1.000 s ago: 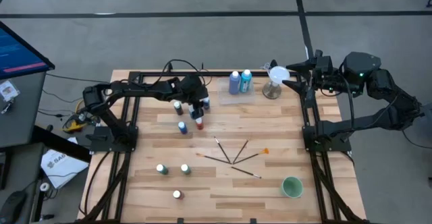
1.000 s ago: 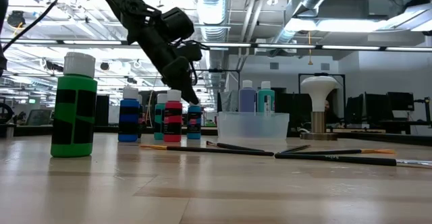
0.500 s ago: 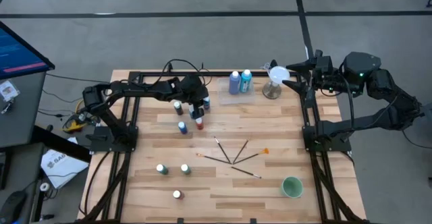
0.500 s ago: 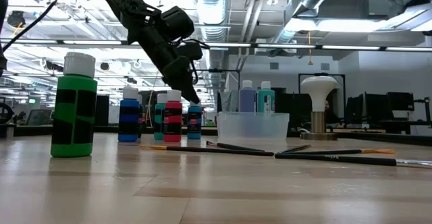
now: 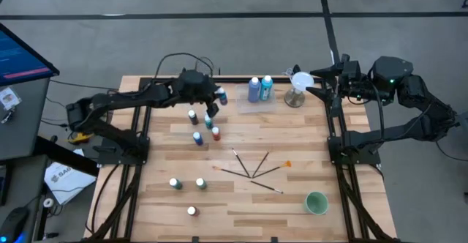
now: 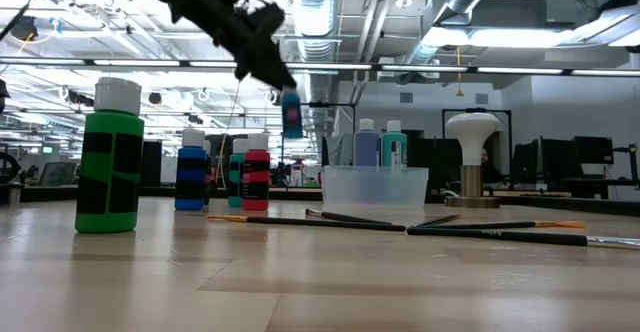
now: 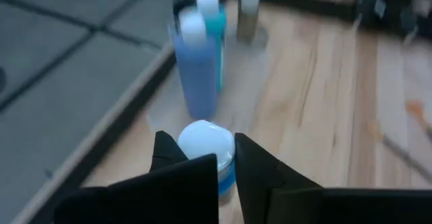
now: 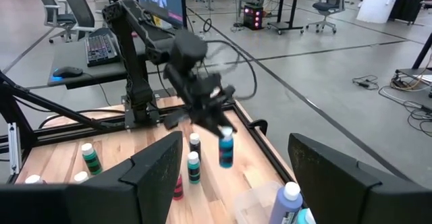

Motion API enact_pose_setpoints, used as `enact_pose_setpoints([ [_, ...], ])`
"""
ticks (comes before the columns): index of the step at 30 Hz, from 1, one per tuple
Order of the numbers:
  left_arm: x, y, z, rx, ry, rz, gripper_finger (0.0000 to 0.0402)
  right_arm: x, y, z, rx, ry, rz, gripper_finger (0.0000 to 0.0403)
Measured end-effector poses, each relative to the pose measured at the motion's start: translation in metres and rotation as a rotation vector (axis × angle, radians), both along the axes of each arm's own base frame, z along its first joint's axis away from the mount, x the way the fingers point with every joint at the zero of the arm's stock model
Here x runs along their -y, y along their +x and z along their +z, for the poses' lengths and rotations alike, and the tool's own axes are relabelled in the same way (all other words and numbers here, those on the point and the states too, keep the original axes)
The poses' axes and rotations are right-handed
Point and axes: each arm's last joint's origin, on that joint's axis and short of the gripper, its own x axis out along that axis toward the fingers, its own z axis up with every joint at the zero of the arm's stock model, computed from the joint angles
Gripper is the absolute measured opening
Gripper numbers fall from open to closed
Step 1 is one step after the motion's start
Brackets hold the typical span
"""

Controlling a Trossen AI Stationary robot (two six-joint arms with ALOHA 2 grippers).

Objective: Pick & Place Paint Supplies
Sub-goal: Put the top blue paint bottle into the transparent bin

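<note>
My left gripper (image 5: 217, 96) is shut on a small blue paint bottle with a white cap (image 5: 221, 95), held in the air (image 6: 291, 115) left of the clear tray (image 5: 272, 102). Two taller bottles (image 5: 259, 89) stand in that tray. Four small bottles (image 5: 192, 116) (image 5: 215, 133) (image 5: 197, 137) stand on the table below the gripper, and three more (image 5: 200, 184) stand nearer the front. Thin dark brushes (image 5: 256, 170) lie fanned out at mid-table. My right gripper (image 8: 236, 183) is open, waiting at the far right edge beside the stemmed stand (image 5: 296, 89). My left gripper pinches the blue bottle's upper end, at the white cap (image 7: 206, 140), between its two fingers (image 7: 256, 163). The fingers slant down from the table's left. The bottle hangs roughly upright below them (image 6: 291, 122), lifted clear of the table.
A round green cup (image 5: 316, 203) stands near the front right corner. In the low view a green bottle (image 6: 110, 157) stands close to the camera, with blue (image 6: 190, 172), teal and red (image 6: 256, 177) ones behind it. Black frame rails (image 5: 336, 126) run along both sides.
My left gripper has risen and moved slightly toward the table's far edge, carrying the blue bottle. The bottle stood on the table among the others half a second ago and now hangs clear above them. The right arm has kept still.
</note>
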Motion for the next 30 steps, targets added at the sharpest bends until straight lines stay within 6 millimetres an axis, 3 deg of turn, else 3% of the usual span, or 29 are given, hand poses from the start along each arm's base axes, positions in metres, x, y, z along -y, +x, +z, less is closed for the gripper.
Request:
enact_pose_setpoints([
  [4, -0.001, -0.001, 0.015, 0.119, 0.021, 0.036, 0.0000, 0.000, 0.000, 0.000, 0.002, -0.005, 0.001, 0.0265],
  [10, -0.009, 0.003, 0.016, 0.172, 0.017, 0.058, 0.0000, 0.000, 0.000, 0.000, 0.002, -0.005, 0.001, 0.0265],
  [18, -0.028, 0.037, 0.027, 0.173, 0.040, 0.008, 0.0000, 0.000, 0.000, 0.000, 0.002, -0.005, 0.001, 0.0265],
  [23, -0.042, 0.054, 0.018, 0.117, 0.041, 0.005, 0.0000, 0.000, 0.000, 0.000, 0.004, 0.000, -0.001, 0.0265],
  [30, -0.055, 0.068, -0.017, 0.032, 0.001, 0.023, 0.0000, 0.000, 0.000, 0.000, 0.004, 0.001, -0.007, 0.0265],
])
